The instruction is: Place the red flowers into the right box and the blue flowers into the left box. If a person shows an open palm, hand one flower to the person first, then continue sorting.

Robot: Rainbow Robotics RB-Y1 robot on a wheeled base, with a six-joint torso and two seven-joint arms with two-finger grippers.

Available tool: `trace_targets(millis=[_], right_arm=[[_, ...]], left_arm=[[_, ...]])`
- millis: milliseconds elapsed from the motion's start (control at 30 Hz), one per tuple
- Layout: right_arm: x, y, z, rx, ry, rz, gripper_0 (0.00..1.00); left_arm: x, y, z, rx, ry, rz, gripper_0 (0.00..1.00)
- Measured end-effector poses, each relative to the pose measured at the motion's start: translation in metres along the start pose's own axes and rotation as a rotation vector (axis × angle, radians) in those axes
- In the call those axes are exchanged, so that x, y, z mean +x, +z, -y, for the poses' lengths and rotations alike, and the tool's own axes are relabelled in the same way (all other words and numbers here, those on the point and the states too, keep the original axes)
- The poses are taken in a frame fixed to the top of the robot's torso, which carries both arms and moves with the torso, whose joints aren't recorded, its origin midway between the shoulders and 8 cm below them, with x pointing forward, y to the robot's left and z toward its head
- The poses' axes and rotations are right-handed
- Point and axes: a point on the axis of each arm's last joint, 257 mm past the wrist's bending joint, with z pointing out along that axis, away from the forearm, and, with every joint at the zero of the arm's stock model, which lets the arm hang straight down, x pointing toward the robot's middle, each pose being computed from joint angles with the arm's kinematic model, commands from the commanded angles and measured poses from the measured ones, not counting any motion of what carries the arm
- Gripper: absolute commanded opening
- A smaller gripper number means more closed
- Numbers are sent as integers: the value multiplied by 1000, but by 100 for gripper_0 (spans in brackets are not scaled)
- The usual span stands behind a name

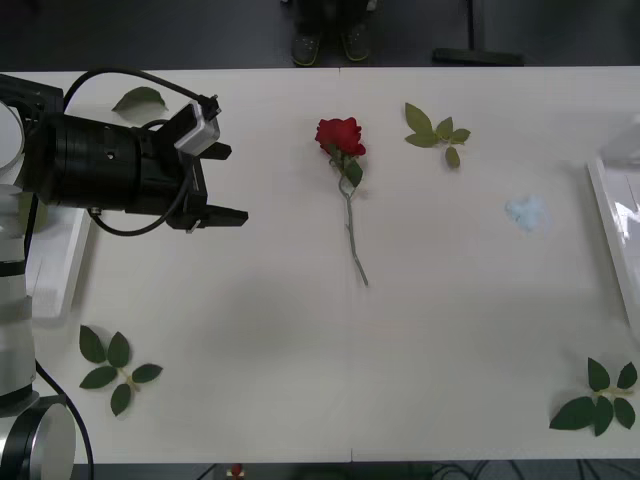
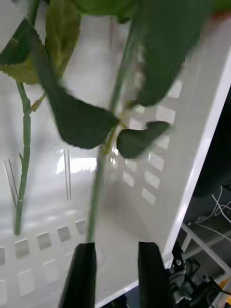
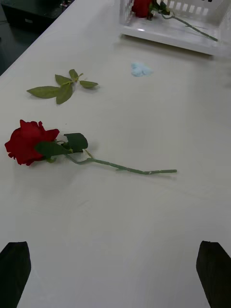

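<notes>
While a rose stem (image 2: 96,202) is loose at the parted right gripper (image 2: 115,269) over the right box (image 2: 202,134), where another stem (image 2: 21,159) lies, a drop is judged in hand; the left gripper (image 1: 215,185) is seen spread, beside the left box (image 1: 60,270); the last rose (image 1: 340,135), mid-table, is judged next, needing a stem grasp.

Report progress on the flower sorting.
Done: at least one boxed rose lies in the right box. In hand: the right claw hangs over that box with a leafy stem at it. Left: one table rose lies on the table, beyond the open left claw.
</notes>
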Motion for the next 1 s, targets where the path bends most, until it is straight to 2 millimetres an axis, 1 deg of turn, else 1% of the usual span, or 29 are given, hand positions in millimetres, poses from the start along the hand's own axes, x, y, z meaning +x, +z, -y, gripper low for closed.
trace_targets(millis=[233,267,400,500,600,700,767,867,1000], right_arm=[[-4,0,-1,-6,2,15,100],[-4,0,-4,-15,5,17,100],[-12,-3,-33,-128,33,42,100],[-15,-16,-55,-197,20,38,100],[-21,-47,-85,-294,-20,33,100],[-37,-87,-114,-383,-60,82,100],[-44,-117,-140,-450,-64,103,100],[-48,-153,-172,-504,3,104,100],[-47,-187,-220,-537,76,104,100]], left_arm=[[0,0,0,0,0,0,100],[0,0,0,0,0,0,100],[0,0,0,0,0,0,100],[0,0,0,1,0,0,100],[0,0,0,1,0,0,100],[0,0,0,1,0,0,100],[0,0,1,2,0,0,100],[1,0,3,11,0,-3,100],[1,0,4,15,0,-3,100]])
